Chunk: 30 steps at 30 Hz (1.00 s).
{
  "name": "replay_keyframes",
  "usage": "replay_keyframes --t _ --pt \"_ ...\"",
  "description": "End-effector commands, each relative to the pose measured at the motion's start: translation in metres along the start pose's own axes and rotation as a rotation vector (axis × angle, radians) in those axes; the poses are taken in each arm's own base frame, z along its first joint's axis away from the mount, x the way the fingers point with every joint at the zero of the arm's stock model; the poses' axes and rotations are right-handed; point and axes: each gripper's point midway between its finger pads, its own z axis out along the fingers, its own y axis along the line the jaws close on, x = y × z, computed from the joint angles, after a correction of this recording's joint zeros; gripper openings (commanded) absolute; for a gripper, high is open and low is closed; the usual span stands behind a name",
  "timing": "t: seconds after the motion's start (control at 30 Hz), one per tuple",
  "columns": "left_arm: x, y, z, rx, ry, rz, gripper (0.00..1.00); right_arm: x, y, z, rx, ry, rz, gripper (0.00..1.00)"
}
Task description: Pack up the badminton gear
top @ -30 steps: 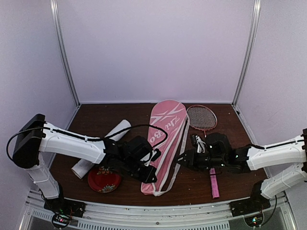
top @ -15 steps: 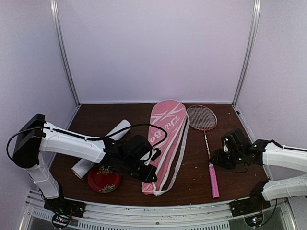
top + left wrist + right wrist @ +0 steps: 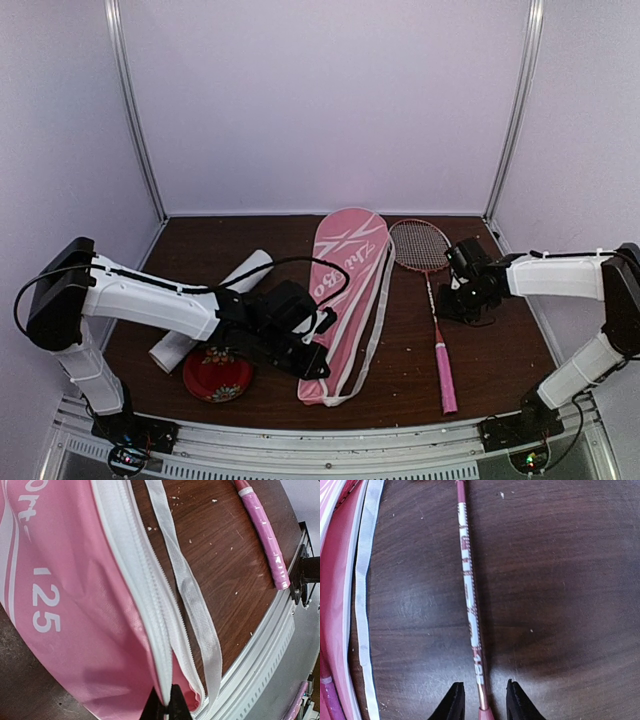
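While left fingers [image 3: 179,709] clench the edge of the long pink fabric bag [image 3: 75,605], right fingers [image 3: 516,700] gape.
They straddle a thin pink-and-white racquet shaft [image 3: 470,595] on the wooden desk [image 3: 560,580].

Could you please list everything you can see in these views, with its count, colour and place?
Long pink bag with white lettering: one, pink with white trim, lying lengthwise at the table's centre.
Badminton racquet with a pink handle: one in plain view, pinkish-red frame, on the table right of the bag, head at the far end.
Long white tube: one, white, left of the bag, partly hidden by the left arm.
Red floral plate: one, red, near left, partly under that arm.
Dark wooden table: one, brown.
Left gripper: shut on the bag's zipper edge at its near end.
Right gripper: open, fingers either side of the racquet's shaft.
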Motion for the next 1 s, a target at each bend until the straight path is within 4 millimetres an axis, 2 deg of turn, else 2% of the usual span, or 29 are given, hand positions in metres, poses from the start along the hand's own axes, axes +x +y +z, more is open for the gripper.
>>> replay_keyframes --t 0.0,0.2,0.43,0.5,0.57,0.6,0.73,0.97 --pt "-0.017 -0.009 -0.004 0.048 -0.059 0.024 0.0 -0.024 0.012 0.012 -0.003 -0.028 -0.017 0.3" --pt "-0.017 -0.007 -0.003 0.048 -0.06 0.019 0.0 -0.025 0.016 0.037 0.024 0.017 -0.016 0.26" --pt "-0.017 -0.006 -0.003 0.051 -0.065 0.016 0.0 -0.022 0.011 0.05 0.062 0.039 -0.017 0.21" --pt "-0.018 -0.006 -0.003 0.051 -0.065 0.015 0.0 -0.018 0.01 0.053 0.063 0.054 -0.017 0.15" --pt "-0.018 -0.005 -0.003 0.051 -0.065 0.013 0.0 -0.015 0.008 0.054 0.062 0.057 -0.01 0.03" --pt "-0.018 -0.005 -0.003 0.051 -0.066 0.013 0.0 -0.014 0.008 0.052 0.055 0.055 -0.006 0.0" --pt "-0.018 -0.005 -0.004 0.053 -0.066 0.012 0.0 -0.013 0.019 0.031 -0.024 0.049 -0.006 0.0" --pt "-0.02 -0.005 -0.005 0.053 -0.075 0.003 0.0 0.0 0.024 -0.029 -0.112 -0.005 -0.036 0.0"
